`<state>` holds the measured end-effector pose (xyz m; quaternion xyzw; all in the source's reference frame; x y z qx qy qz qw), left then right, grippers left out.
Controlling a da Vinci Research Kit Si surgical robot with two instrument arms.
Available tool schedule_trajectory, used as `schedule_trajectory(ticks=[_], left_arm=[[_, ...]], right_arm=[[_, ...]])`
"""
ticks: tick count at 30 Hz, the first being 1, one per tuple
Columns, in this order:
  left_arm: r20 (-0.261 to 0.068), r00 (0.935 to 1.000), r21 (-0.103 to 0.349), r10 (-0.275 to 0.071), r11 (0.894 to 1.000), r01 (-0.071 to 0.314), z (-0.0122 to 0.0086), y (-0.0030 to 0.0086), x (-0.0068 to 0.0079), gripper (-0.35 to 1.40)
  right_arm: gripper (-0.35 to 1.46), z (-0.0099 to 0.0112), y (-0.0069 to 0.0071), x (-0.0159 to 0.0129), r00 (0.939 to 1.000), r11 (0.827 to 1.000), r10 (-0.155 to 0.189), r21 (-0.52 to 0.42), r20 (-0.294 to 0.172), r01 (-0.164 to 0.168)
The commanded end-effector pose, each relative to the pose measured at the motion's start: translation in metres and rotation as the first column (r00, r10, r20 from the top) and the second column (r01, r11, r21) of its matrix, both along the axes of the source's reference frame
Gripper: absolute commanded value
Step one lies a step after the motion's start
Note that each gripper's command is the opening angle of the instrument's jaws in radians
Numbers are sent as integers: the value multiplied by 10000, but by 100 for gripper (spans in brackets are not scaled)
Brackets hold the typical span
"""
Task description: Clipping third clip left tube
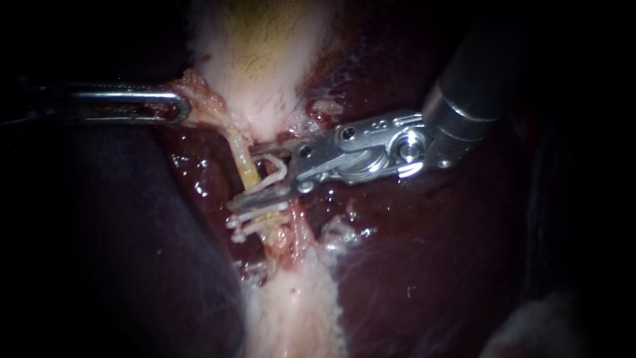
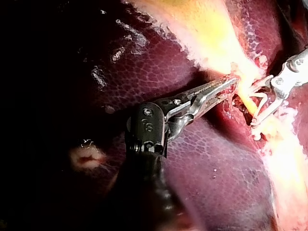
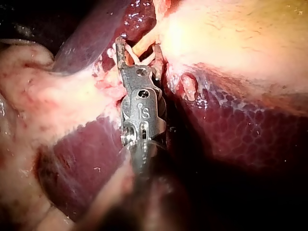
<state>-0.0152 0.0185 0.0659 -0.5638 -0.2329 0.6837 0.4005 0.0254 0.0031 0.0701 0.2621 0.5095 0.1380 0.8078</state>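
Note:
A yellow tube [image 1: 246, 169] runs down from the pale gallbladder's neck [image 1: 262, 99]. Lower on the tube sit two white clips [image 1: 257, 221]. My right instrument [image 1: 242, 176] comes in from the upper right; its jaws stand wide, one on each side of the tube just above those clips, and hold an open white clip [image 1: 277, 170]. The right wrist view shows the same jaws [image 3: 138, 47] astride the tube [image 3: 144, 45]. From the left, my left instrument [image 1: 180, 108] is shut on a fringe of tissue beside the gallbladder's neck; the left wrist view shows its jaws [image 2: 226, 86] lying together.
Dark red liver [image 1: 430, 265] lies on both sides of the tube. A pale band of tissue [image 1: 291, 311] continues below the clips. Ragged pink tissue [image 1: 324, 109] lies just above my right instrument's jaws.

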Motion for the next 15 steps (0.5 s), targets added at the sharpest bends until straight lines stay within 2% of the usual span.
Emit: schedule_trajectory(ticks=[1, 6, 11, 15], left_arm=[[2, 10000, 3, 5, 10000, -5, 1, 0, 0, -35], [-1, 10000, -2, 4, 10000, -4, 1, -1, 0, -35], [0, 10000, -4, 6, 10000, -6, 2, -1, 0, -35], [3, 10000, -4, 11, 10000, -11, 2, 0, 1, -35]], right_arm=[[48, 0, 1, 2, 9999, 10000, 72, -3, -83, -72], [48, 0, 2, 7, 9966, 9976, 382, 601, -725, -339], [47, -9, 2, 6, 9905, 9949, 325, 991, -1333, -193], [46, -21, 0, 7, 9859, 9936, 354, 1117, -1633, -172]])
